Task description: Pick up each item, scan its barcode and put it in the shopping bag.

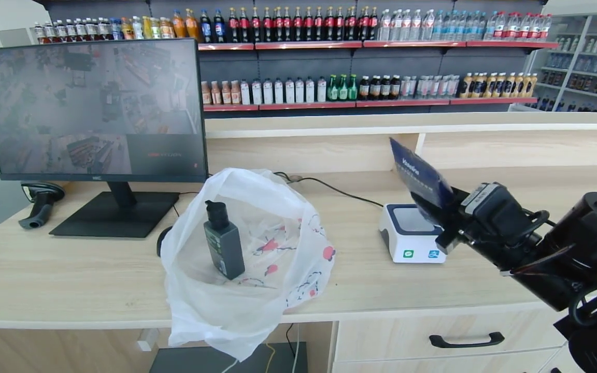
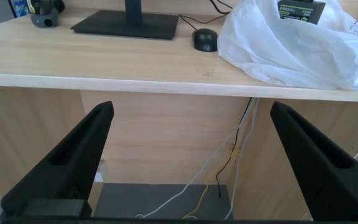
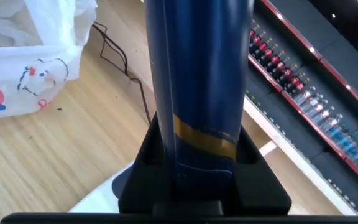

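Firmly clamped, the right gripper (image 1: pixel 449 212) holds a blue package (image 1: pixel 420 173) by the scanner (image 1: pixel 412 241); left gripper (image 2: pixel 191 115) gapes wide.

Counter (image 1: pixel 60 280): pale wood, with a raised back ledge across mid-frame.
Monitor (image 1: pixel 94 109): upper left, screen lit, on a flat black stand.
Mouse (image 1: pixel 159 242): black, below and right of the stand base.
Cable (image 1: pixel 329 189): black, trailing across the counter at centre.
Drawer handle (image 1: pixel 466 340): black, lower right.
Shelves (image 1: pixel 360 45): along the top, red-edged, stocked with rows of bottles.
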`<state>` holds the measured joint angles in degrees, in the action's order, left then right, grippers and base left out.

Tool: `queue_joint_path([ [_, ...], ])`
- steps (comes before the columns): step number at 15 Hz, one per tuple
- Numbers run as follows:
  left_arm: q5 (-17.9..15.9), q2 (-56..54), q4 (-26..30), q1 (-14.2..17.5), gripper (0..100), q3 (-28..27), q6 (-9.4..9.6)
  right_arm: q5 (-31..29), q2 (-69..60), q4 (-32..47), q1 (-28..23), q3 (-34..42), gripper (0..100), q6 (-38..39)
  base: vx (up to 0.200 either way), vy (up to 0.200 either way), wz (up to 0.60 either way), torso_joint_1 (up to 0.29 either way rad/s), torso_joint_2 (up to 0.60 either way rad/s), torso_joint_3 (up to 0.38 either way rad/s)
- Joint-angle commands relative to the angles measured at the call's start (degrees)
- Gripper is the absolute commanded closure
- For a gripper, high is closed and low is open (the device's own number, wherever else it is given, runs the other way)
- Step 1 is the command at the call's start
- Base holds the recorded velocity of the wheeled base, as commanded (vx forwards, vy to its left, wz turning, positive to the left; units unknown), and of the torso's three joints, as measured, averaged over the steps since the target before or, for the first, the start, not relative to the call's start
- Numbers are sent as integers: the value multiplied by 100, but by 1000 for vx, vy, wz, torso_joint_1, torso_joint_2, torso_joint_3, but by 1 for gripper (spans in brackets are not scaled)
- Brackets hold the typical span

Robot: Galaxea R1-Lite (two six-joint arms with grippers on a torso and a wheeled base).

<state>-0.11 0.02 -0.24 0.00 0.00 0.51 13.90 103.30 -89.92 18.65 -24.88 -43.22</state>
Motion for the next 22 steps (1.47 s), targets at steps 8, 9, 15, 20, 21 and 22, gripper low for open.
queue_joint_path([
  [8, 2, -2, -20, 0, 0, 0, -16, 1933, 428, -8, -1092, -70, 100, -1374, 0, 0, 0, 0, 0, 0],
  [9, 2, -2, -20, 0, 0, 0, -7, 2064, 471, -8, -1136, -140, 100, -1383, 0, 0, 0, 0, 0, 0],
  [15, -7, -2, -20, 0, 0, 0, 10, 2460, 1034, -8, -1101, -553, 100, -1576, 0, 0, 0, 0, 0, 0],
  [20, -7, -2, -20, 0, 0, 0, 10, 2697, 1192, -8, -1048, -509, 100, -1778, 0, 0, 0, 0, 0, 0],
  [21, -7, -2, -20, 0, 0, 0, 10, 2697, 1192, -8, -1048, -544, 100, -1769, 0, 0, 0, 0, 0, 0],
  [22, -7, -2, -20, 0, 0, 0, 10, 2697, 1210, -8, -1048, -614, 100, -1743, 0, 0, 0, 0, 0, 0],
])
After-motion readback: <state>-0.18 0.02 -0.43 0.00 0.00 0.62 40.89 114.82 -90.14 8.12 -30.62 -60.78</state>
